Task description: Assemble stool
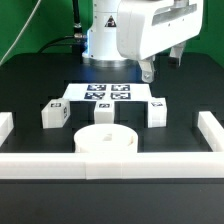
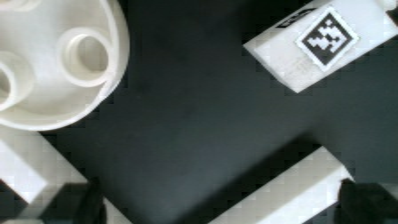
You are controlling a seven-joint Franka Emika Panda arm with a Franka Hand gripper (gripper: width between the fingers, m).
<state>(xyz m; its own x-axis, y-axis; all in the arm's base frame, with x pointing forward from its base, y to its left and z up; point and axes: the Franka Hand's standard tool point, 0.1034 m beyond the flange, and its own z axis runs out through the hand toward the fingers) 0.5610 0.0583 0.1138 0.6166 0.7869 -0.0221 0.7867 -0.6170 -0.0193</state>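
Observation:
The round white seat lies on the black table just behind the front rail; its underside with round sockets shows in the wrist view. Three blocky white legs with tags stand behind it: one at the exterior view's left, one in the middle, one at the right. One tagged leg shows in the wrist view. My gripper hangs above the table in front of the right leg. In the wrist view the gripper is open with nothing between the fingers.
The marker board lies flat behind the legs, near the arm's base. Long white border rails run along the front, the exterior view's left and right. A rail piece crosses the wrist view below the gripper.

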